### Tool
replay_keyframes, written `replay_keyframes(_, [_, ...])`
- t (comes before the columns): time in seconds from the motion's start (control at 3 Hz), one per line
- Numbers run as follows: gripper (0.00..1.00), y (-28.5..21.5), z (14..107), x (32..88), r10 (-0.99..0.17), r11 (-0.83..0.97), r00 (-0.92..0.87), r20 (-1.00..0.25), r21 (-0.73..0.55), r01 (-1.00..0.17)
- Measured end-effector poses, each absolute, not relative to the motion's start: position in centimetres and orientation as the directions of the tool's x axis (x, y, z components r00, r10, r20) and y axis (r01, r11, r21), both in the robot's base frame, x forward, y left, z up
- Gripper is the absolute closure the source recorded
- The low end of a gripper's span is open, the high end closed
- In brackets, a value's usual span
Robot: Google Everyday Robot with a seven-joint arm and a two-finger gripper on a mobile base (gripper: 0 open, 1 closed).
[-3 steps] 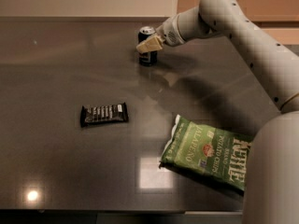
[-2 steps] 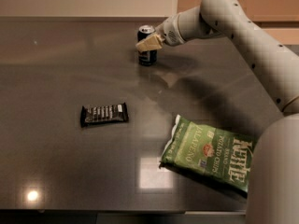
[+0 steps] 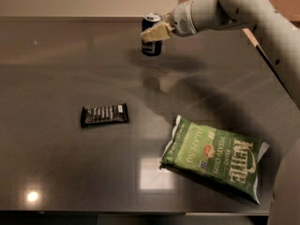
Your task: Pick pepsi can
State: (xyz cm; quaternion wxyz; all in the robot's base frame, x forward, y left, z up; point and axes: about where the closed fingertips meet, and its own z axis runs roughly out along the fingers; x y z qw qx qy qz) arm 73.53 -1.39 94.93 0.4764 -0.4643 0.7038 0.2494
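Smooth, rounded off-white arm (image 3: 243, 6) with grey speckled wrist band (image 3: 185, 18), tipped by cream tool (image 3: 152, 32) at far edge of worktop (image 3: 70, 69).

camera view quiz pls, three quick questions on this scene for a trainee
1. True or false: the pepsi can is held upright above the table.
2. Fill in: in the camera view, the black candy bar lies to the ___ of the green chip bag.
3. The gripper is at which thing? A) black candy bar B) green chip bag C) pepsi can
Key: 1 true; 2 left; 3 C.
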Motion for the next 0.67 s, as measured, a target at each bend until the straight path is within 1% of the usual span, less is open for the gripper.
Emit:
replay_keyframes(0.33, [1.00,-2.09,100.73,69.97,-0.446,0.387,-0.068,-0.893,-0.124,-0.914])
replay_keyframes(0.67, [1.00,-2.08,100.72,69.97,-0.446,0.387,-0.068,-0.893,-0.124,-0.914])
